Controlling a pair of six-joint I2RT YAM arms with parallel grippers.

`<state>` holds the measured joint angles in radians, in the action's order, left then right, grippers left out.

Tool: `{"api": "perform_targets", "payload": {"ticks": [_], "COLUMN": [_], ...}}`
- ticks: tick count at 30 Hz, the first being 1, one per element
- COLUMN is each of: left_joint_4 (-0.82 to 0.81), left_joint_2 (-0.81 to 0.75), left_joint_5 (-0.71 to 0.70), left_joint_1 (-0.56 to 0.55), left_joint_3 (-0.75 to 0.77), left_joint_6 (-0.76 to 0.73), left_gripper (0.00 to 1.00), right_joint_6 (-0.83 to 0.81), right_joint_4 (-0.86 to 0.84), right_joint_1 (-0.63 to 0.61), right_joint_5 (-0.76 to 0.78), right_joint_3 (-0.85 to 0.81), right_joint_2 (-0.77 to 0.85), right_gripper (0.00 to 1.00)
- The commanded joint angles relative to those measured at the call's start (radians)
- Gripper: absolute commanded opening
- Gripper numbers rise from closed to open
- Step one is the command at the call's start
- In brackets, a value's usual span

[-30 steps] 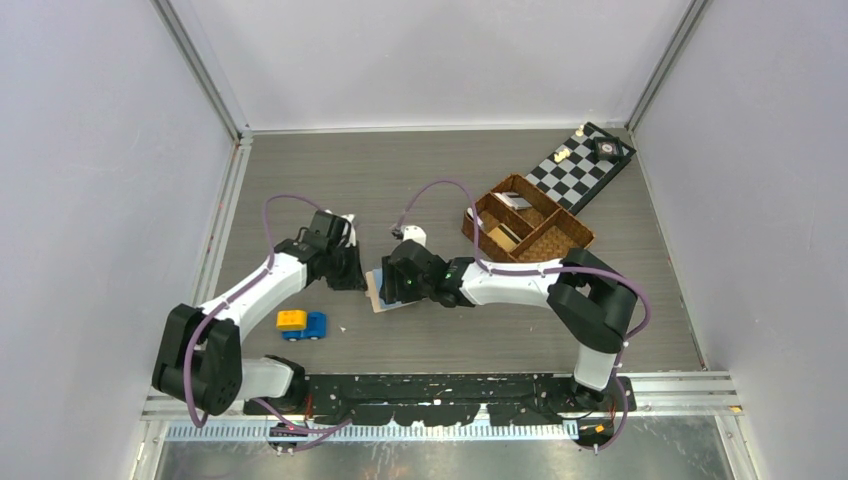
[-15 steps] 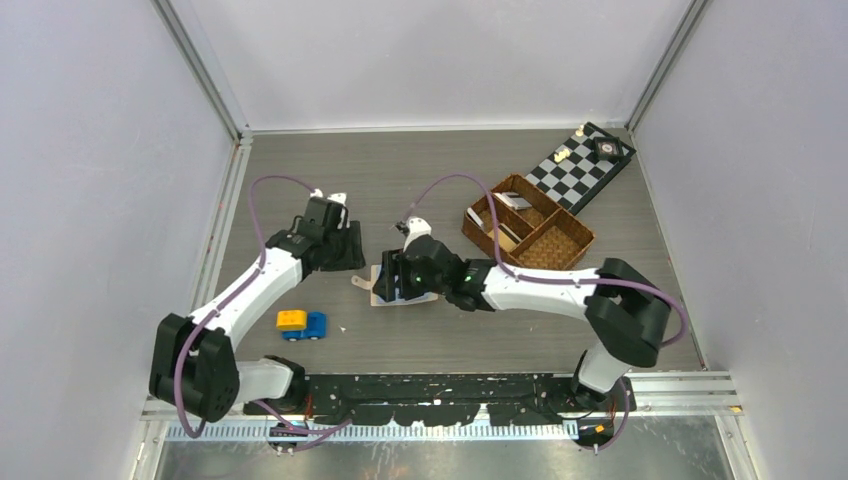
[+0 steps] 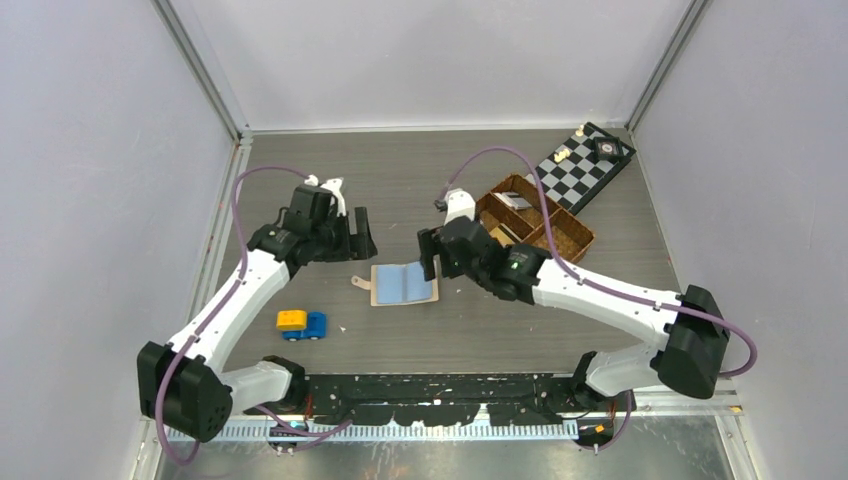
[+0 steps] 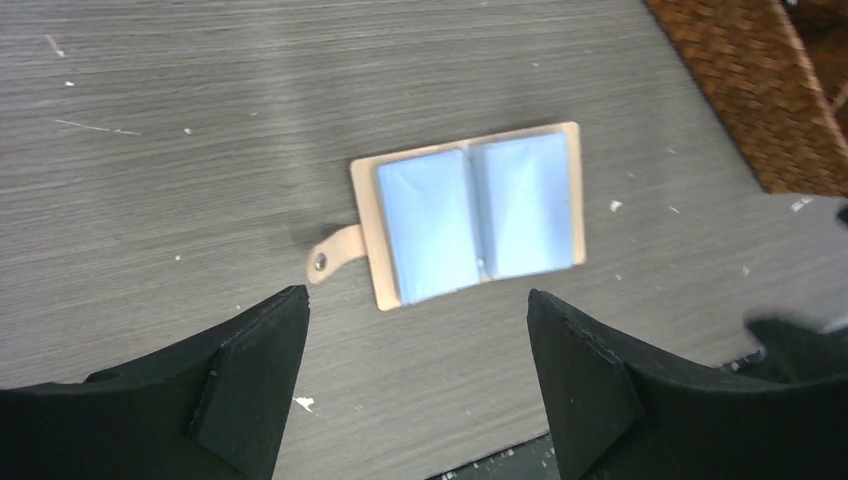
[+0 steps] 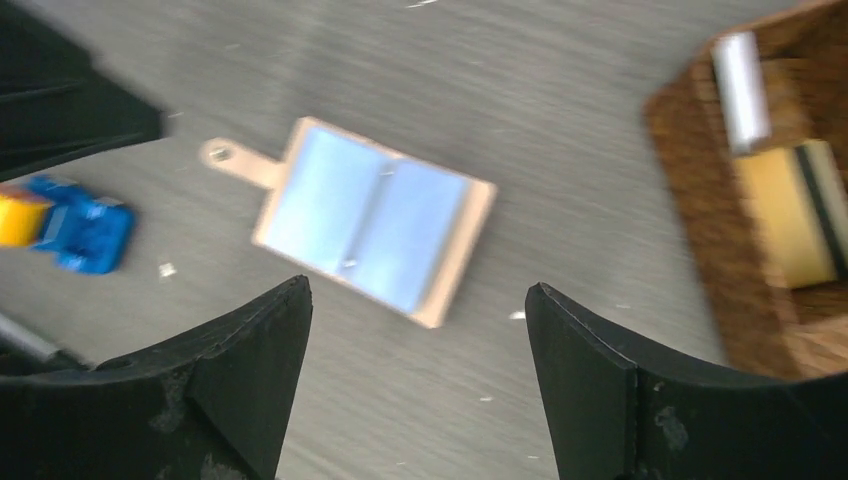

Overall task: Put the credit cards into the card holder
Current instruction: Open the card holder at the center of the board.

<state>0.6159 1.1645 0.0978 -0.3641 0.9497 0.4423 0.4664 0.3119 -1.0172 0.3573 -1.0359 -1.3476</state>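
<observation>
— Checking grippers first. State?
— Your left gripper [image 4: 412, 300] has its fingers spread wide, nothing between them. Your right gripper [image 5: 415, 288]: same, spread and empty. You've got both up off the table [image 3: 400, 170], one on each side of the holder, touching nothing.
— Holder?
— The holder [image 3: 404, 284] lies flat and open mid-table, pale blue pockets up, tab [image 3: 358, 283] poking out toward your left arm's side.
— Cards?
— Your cards [image 3: 513, 202] sit in the basket [image 3: 558, 242], right of the holder and apart from it. The silver card [image 5: 740, 88] is in one compartment, the tan card [image 5: 785, 210] in the one next to it. A dark strip runs along the tan card's edge. It could be the black card, but your right wrist view is blurred, so I can't tell.
— Rest?
— A blue-and-yellow toy [image 3: 302, 323] lies near your left arm, well apart from the holder. A chessboard [image 3: 585, 165] sits in the far right corner, just behind the basket.
</observation>
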Motion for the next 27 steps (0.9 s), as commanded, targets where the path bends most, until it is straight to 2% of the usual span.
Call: {"api": "perform_targets", "payload": {"ticks": [1,4,6,11,15,22,27], "left_joint_4": [0.151,0.253,0.272,0.201,0.139,0.128,0.122], "left_joint_2": [-0.023,-0.013,-0.018,-0.051,-0.055,-0.049,-0.061], "left_joint_5": [0.119,0.141,0.092,-0.032,-0.041,-0.035,-0.042], "left_joint_1": [0.007,0.007,0.007,0.007,0.007,0.007,0.007], "left_joint_3": [0.138,0.237,0.265,0.197,0.137,0.109,0.098], "left_joint_6": [-0.046,-0.136,-0.182,-0.229,-0.24,-0.249,-0.252], "left_gripper": [0.83,0.86,0.88,0.9,0.9,0.9,0.9], "right_joint_6": [-0.129,-0.203,-0.258,-0.341,-0.412,-0.46,-0.506], "right_joint_4": [0.208,0.234,0.241,0.24,0.236,0.245,0.247], "right_joint_1": [0.127,0.225,0.256,0.343,0.378,0.427,0.434], "right_joint_5": [0.049,-0.001,0.023,0.001,-0.019,-0.065,-0.119], "right_joint_3": [-0.094,-0.119,-0.144,-0.232,-0.311,-0.437,-0.473], "right_joint_2": [0.021,-0.008,-0.049,-0.179,-0.301,-0.485,-0.547], "right_gripper": [0.84,0.86,0.86,0.87,0.87,0.85,0.84]}}
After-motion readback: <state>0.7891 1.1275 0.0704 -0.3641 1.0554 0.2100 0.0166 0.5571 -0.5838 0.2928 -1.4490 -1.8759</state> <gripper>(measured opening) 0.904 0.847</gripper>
